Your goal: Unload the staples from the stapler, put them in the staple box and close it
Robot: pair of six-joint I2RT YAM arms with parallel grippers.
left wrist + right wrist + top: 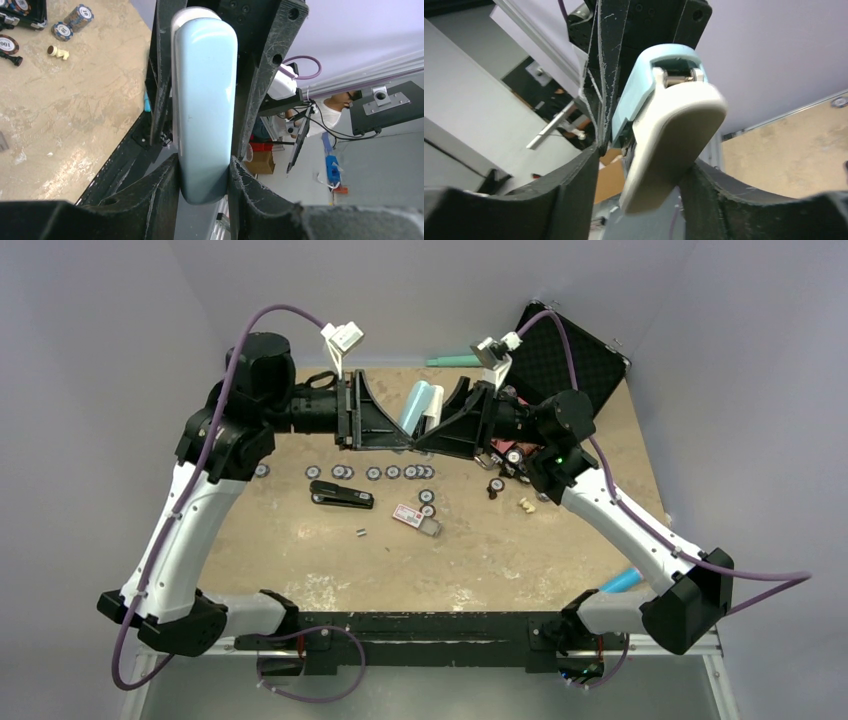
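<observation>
- The surface (300,570) is tan and mottled, with pale worn patches toward its near edge.
- A black stapler (341,496) lies flat, left of centre.
- The staples (361,533), one tiny silver-grey strip, lie near the stapler, on its near side and apart from it.
- A row of round chips (373,473) lies just beyond the stapler.
- A red-and-white box (407,515) lies to the stapler's right.
- A black case (560,345) sits at the far right corner.

Left arm (190,510) and right arm (620,525): white shell links, black joint housings and bases, both bolted to one black rail (430,625). Purple cable (280,308) loops along each arm. One white wrist camera (345,337) each. Green LED (560,458) lit on the right arm. Gripper fingers (150,200) are matte black with rough, scuffed edges.
</observation>
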